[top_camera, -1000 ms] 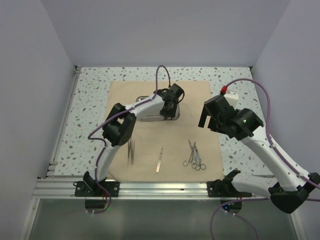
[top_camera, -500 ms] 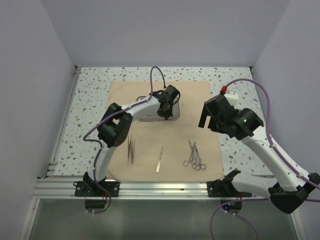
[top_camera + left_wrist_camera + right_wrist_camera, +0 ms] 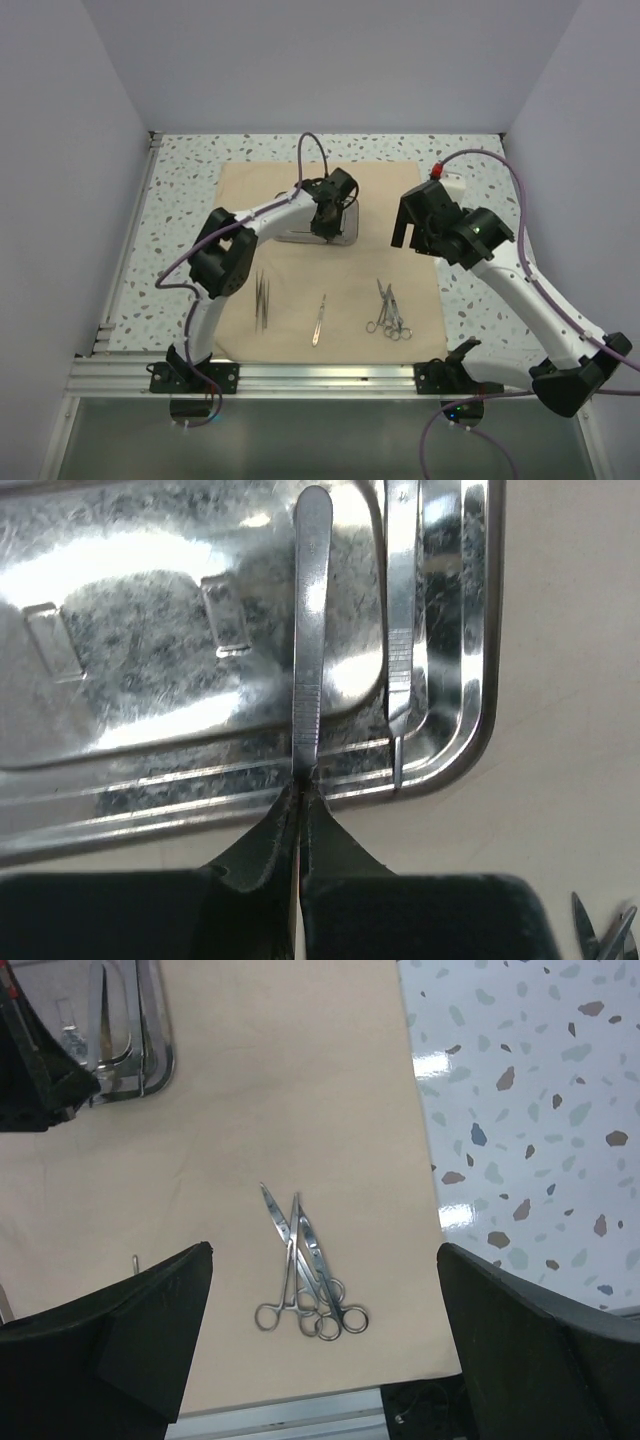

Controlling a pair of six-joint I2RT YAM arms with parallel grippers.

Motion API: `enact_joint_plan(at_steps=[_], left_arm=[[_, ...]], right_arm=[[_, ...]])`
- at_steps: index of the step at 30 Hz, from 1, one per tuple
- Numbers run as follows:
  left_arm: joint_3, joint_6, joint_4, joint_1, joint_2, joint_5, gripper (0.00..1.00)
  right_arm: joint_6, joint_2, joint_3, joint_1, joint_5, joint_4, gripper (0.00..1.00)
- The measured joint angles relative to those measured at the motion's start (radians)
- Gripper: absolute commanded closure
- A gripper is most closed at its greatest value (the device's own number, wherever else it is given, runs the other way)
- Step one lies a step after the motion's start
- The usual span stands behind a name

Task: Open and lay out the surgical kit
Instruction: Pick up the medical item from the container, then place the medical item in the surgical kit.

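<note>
Pinching shut, the left gripper (image 3: 300, 805) has its two dark fingers (image 3: 262, 840) pressed together on the near end of a flat steel handle (image 3: 308, 630). This handle runs crosswise over the floor of the steel tray (image 3: 120, 670), its rounded end pointing away from the fingers. Whether it is lifted clear of the metal cannot be told. Just beside it on the right, a second slim ribbed tool (image 3: 402, 610) rests along the tray's inner rim, its narrow tip toward the near corner. The tray sits on the far half of the tan cloth (image 3: 330, 275), with the left arm reaching over it.

Next, the right gripper (image 3: 322, 1252): fingers (image 3: 130, 1330) spread wide, nothing held, hanging above the right side of the cloth, well apart from the tray. Below it lies a small heap of ring-handled scissors and clamps (image 3: 305, 1285), crossed over one another, rings toward the near edge.

Across the near half of the cloth, from left to right: tweezers (image 3: 262, 302), a single thin tool (image 3: 319, 320), then the ring-handled heap, each well apart from its neighbour. The cloth lies flat and unfolded on a speckled table (image 3: 180, 220).
</note>
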Motion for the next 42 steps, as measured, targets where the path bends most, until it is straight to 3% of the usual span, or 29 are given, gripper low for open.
enact_joint_plan(at_steps=[6,12,23,26,27,29,30,33,42], left_arm=[[-0.181,-0.040,-0.053,-0.042,-0.235,-0.037,1.00],[-0.393,-0.147,-0.067,-0.154,-0.514,-0.063,1.00],[-0.782,-0.343,-0.066,-0.283,-0.758,0.007,0.99],[-0.824,-0.362,-0.051,-0.294,-0.761,0.047,0.69],[-0.830,-0.368,-0.048,-0.295,-0.761,0.060,0.51],[-0.832,-0.386,-0.036,-0.296,-0.763,0.083,0.38],[-0.832,-0.391,-0.031,-0.296,-0.767,0.087,0.26],[-0.823,-0.402,-0.055,-0.298,-0.801,0.076,0.20],[-0.706,-0.420,-0.192,-0.278,-0.977,-0.027,0.19]], right_arm=[[-0.037,0.092,0.020,-0.025,-0.021,0.076,0.02],[-0.091,0.196,0.070,-0.050,-0.053,0.144,0.02],[-0.149,0.398,0.126,-0.101,-0.121,0.257,0.05],[-0.149,0.457,0.136,-0.103,-0.152,0.292,0.08],[-0.149,0.477,0.140,-0.103,-0.167,0.305,0.10],[-0.145,0.516,0.149,-0.103,-0.206,0.336,0.12],[-0.142,0.537,0.155,-0.102,-0.227,0.354,0.15],[-0.129,0.602,0.182,-0.092,-0.277,0.393,0.19],[-0.059,0.822,0.327,0.010,-0.320,0.431,0.25]])
